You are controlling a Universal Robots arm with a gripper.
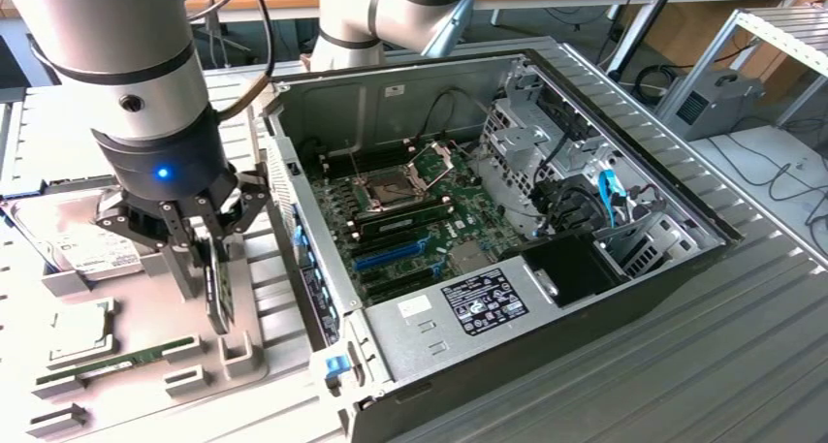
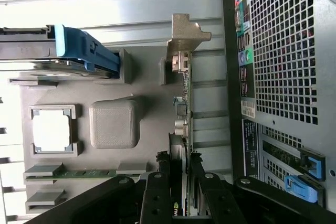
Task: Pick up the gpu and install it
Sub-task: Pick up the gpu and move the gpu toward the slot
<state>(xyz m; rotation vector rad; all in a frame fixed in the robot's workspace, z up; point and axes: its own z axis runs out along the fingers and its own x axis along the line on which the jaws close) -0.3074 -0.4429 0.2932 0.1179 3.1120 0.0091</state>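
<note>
The black gripper (image 1: 215,273) (image 2: 180,179) is clenched on the gpu (image 1: 220,307) (image 2: 186,103), a thin green card with a silver metal bracket (image 2: 186,32), one finger on each face. In the exterior view the card stands on edge over the grey moulded tray (image 1: 143,302), its long axis running 12 to 6 o'clock below the wrist. The open black computer case (image 1: 673,268) lies at 3 o'clock, with its blue motherboard slots (image 1: 388,256) just beyond the near wall.

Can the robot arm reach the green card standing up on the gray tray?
Probably yes. The gripper sits right at the gpu, straddling its top edge, and nothing stands between them on the gray tray.
</note>
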